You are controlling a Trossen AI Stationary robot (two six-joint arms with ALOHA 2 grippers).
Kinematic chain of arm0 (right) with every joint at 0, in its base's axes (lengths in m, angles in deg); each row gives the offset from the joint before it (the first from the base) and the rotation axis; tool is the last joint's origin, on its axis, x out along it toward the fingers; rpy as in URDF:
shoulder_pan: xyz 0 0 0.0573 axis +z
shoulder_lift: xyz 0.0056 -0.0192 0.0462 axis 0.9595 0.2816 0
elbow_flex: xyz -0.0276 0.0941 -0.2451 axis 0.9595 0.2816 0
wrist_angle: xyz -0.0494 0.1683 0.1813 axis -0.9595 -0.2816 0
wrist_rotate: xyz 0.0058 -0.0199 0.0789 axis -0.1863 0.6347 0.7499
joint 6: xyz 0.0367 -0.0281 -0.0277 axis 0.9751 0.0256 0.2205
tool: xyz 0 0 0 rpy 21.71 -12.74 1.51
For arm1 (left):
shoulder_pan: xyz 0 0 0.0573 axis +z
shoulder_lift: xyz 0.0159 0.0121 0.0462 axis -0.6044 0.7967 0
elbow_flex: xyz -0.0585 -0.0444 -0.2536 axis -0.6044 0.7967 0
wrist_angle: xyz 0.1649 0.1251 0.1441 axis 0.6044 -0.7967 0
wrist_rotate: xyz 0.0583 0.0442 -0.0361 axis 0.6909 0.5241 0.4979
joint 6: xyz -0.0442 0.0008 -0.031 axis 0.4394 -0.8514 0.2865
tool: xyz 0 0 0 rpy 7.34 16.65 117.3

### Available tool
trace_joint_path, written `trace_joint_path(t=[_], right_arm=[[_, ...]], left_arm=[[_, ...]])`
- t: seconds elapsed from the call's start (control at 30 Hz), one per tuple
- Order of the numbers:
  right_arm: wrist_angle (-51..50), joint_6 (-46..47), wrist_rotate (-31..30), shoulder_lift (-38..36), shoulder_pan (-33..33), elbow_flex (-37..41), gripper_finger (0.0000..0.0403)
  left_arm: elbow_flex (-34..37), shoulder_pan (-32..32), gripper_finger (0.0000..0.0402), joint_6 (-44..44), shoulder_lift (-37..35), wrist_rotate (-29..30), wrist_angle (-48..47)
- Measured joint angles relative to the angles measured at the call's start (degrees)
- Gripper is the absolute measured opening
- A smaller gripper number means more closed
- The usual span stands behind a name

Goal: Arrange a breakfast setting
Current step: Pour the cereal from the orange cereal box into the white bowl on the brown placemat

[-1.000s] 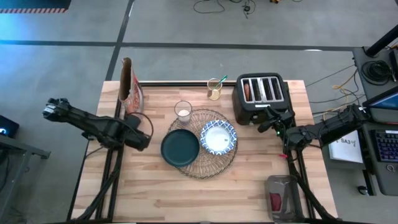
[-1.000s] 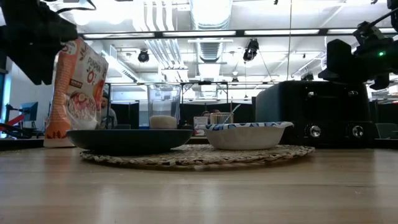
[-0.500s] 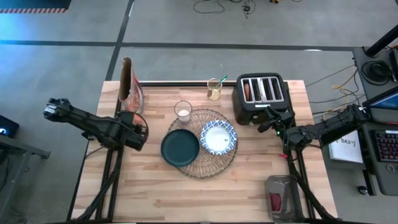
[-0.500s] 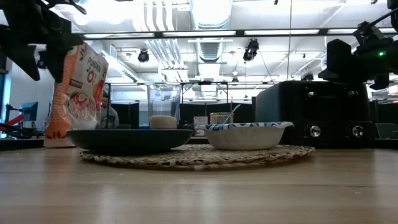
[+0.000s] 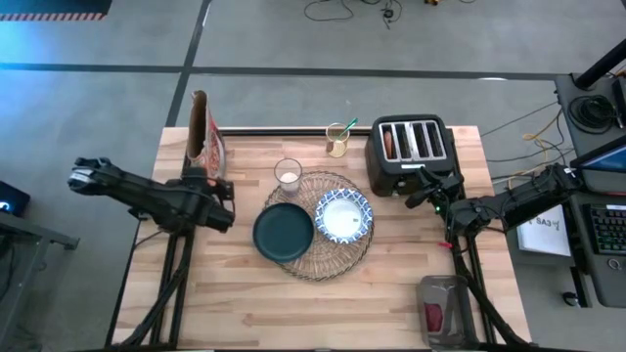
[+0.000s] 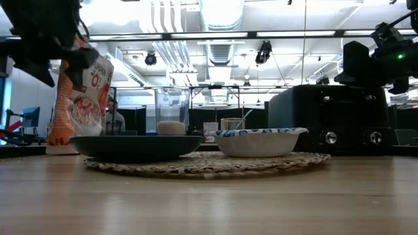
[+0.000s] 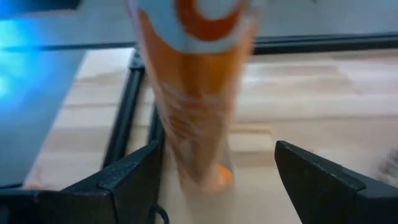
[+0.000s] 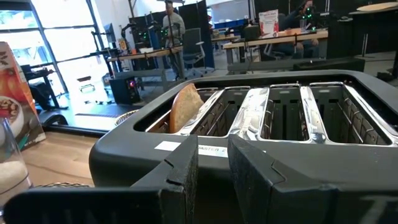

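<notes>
The round woven placemat [image 5: 326,256] lies mid-table. On it the blue-and-white bowl [image 5: 343,216] sits at the right. The dark teal plate [image 5: 284,233] overlaps its left edge. The small clear glass [image 5: 288,175] stands at its far left rim. An orange-and-white cereal bag [image 5: 205,137] stands upright at the far left corner. My left gripper [image 5: 219,188] hangs open just near of the bag. In the left wrist view the bag [image 7: 193,106] shows ahead between the spread fingers [image 7: 217,186]. My right gripper [image 8: 212,174] waits level at the toaster's near side, its fingers a narrow gap apart.
The black four-slot toaster [image 5: 409,152] stands at the far right, a slice of toast [image 8: 186,106] in one slot. A small jar [image 5: 337,142] with a green-handled utensil stands at the far edge. A grey object [image 5: 442,311] sits at the near right corner. The near half of the table is bare wood.
My left gripper has swung toward the table's far edge and rolled. It now faces the cereal bag from the near side. In the low view it has moved from the bag's left to in front of it. The bag and the setting have stayed put.
</notes>
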Motion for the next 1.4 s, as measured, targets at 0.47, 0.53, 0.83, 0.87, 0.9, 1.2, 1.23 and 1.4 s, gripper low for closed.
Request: trace_joint_path(t=[0.47, 0.53, 0.83, 0.87, 0.9, 1.2, 1.23, 1.4], right_arm=[[0.0, 0.0, 0.0, 0.0, 0.0, 0.0, 0.0079], [0.0, 0.0, 0.0, 0.0, 0.0, 0.0, 0.0079], [-0.02, 0.0, 0.0, 0.0, 0.0, 0.0, 0.0079], [0.0, 0.0, 0.0, 0.0, 0.0, 0.0, 0.0079], [0.0, 0.0, 0.0, 0.0, 0.0, 0.0, 0.0079], [0.0, 0.0, 0.0, 0.0, 0.0, 0.0, 0.0079], [0.0, 0.0, 0.0, 0.0, 0.0, 0.0, 0.0079], [-0.01, 0.0, 0.0, 0.0, 0.0, 0.0, 0.0079]], left_arm=[[6.34, 8.92, 0.0292, -0.07, 4.31, 8.38, 5.24], [7.64, 8.92, 0.0292, -0.13, 4.74, 9.68, 7.71], [11.5, 9.0, 0.018, -0.02, 5.89, 10.99, 15.32], [11.73, 9.0, 0.0153, -0.02, 5.89, 11.01, 15.61], [11.86, 9.0, 0.0125, -0.02, 5.89, 11.01, 15.76], [10.79, 8.81, 0.0004, -2.33, 5.82, 10.93, 16.05], [10.11, 8.63, 0.0003, -3.24, 5.8, 10.76, 15.96], [5.2, 8.46, 0.0001, -5.98, 5.7, 11.11, 11.22]])
